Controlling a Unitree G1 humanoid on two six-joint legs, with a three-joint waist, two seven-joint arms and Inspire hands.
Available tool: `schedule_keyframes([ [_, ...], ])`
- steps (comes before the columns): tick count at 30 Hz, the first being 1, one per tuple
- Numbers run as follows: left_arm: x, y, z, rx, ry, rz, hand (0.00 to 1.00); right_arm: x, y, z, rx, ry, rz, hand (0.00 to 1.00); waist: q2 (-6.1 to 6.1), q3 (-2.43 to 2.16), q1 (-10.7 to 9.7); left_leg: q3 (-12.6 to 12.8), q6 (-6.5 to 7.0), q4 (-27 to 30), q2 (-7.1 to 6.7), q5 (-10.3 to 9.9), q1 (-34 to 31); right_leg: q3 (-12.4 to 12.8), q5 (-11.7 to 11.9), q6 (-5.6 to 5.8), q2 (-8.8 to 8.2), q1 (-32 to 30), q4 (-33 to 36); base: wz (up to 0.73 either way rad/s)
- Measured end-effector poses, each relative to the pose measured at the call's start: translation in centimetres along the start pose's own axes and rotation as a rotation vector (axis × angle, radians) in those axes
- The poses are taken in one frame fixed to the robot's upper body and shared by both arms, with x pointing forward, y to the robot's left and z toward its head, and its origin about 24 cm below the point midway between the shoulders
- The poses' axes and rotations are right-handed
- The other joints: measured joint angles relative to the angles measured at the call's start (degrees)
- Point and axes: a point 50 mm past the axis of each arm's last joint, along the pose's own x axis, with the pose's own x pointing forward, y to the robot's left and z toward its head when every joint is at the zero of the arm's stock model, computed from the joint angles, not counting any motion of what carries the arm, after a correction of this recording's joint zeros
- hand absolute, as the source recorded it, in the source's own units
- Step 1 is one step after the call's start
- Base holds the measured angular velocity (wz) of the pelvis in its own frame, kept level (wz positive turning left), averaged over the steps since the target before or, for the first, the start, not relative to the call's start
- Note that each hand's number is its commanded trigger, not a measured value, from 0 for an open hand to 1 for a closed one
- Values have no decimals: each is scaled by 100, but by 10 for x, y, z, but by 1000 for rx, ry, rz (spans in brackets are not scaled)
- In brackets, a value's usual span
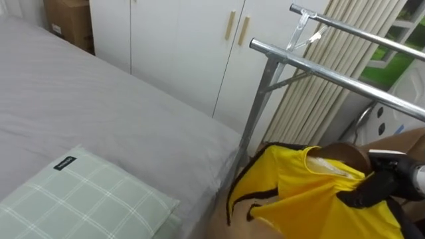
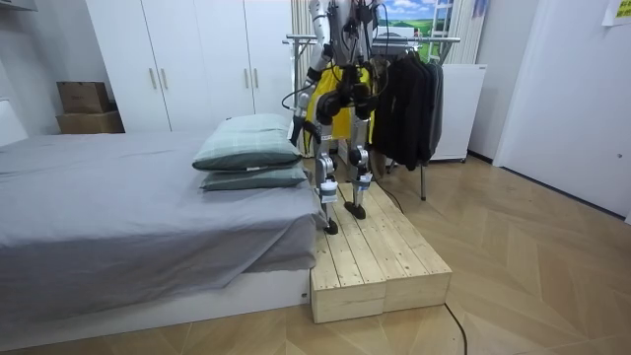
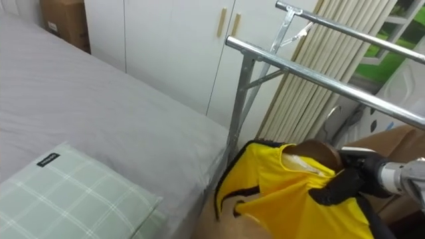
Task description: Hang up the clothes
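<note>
Fingers [image 1: 360, 195] of right hand [image 1: 385, 179] curled round yellow shirt [image 1: 299, 192]; hangs below rack rail [image 1: 332, 74], at four o'clock, long axis ten to four; probably calls for straight lift.

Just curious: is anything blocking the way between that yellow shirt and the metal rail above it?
Nothing visible. The yellow shirt, gripped by the right hand, sits below the rail, with open air between.

Right arm in from lower right, right hand [image 1: 369, 191] with fingers curled round yellow shirt [image 1: 299, 199]
</note>
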Motion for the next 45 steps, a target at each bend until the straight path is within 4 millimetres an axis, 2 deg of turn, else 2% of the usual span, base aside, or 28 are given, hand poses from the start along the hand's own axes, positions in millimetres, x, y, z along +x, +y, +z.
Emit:
schedule_keyframes([
  [3, 0, -1, 0, -5, 1, -3, 0, -1, -2, 3, -1, -15, -21, 100, 22, 4, -5, -2, 8, 2, -6, -8, 50, 0, -9, 15, -5, 66, -14, 0],
  [6, 1, -3, 1, -7, -4, -12, 0, -2, -3, 6, -14, -28, -31, 100, 96, 12, -8, -1, 25, -2, -12, -19, 57, 3, -14, 21, -10, 60, -14, 0],
  [10, 1, -11, 3, -16, -6, -35, 0, -2, -3, 8, -23, -34, -34, 100, 241, -15, -40, 4, 37, -92, -36, -8, 90, 5, -31, 34, -53, 49, 10, 0],
  [14, 1, -15, 2, -19, 1, -46, 0, -2, -3, 8, -26, -32, -37, 100, 276, -25, -109, -1, 40, -244, -75, 73, 195, 12, -73, 42, -77, 46, 48, 1],
  [20, 2, -17, -1, -20, 14, -60, 0, -2, -3, 8, -27, -34, -44, 100, 277, -22, -176, 8, 40, -312, -83, 80, 245, 10, -104, 54, -81, 78, 13, 0],
  [37, 2, -17, -1, -25, 14, -59, 0, -2, -5, 8, -28, -35, -76, 100, 260, -8, -167, 11, 40, -318, -95, 80, 261, 27, -119, 78, -86, 90, 3, 0],
  [41, 2, -17, 0, -30, 11, -56, 0, -2, -4, 8, -28, -35, -75, 100, 256, 19, -129, 38, 40, -358, -95, 80, 291, 65, -119, 78, -77, 80, 8, -3],
  [45, 3, -18, -1, -33, 15, -55, 0, -1, -4, 9, -27, -36, -74, 100, 250, 22, -113, 59, 41, -397, -94, 80, 317, 99, -119, 78, -70, 79, 3, -2],
])
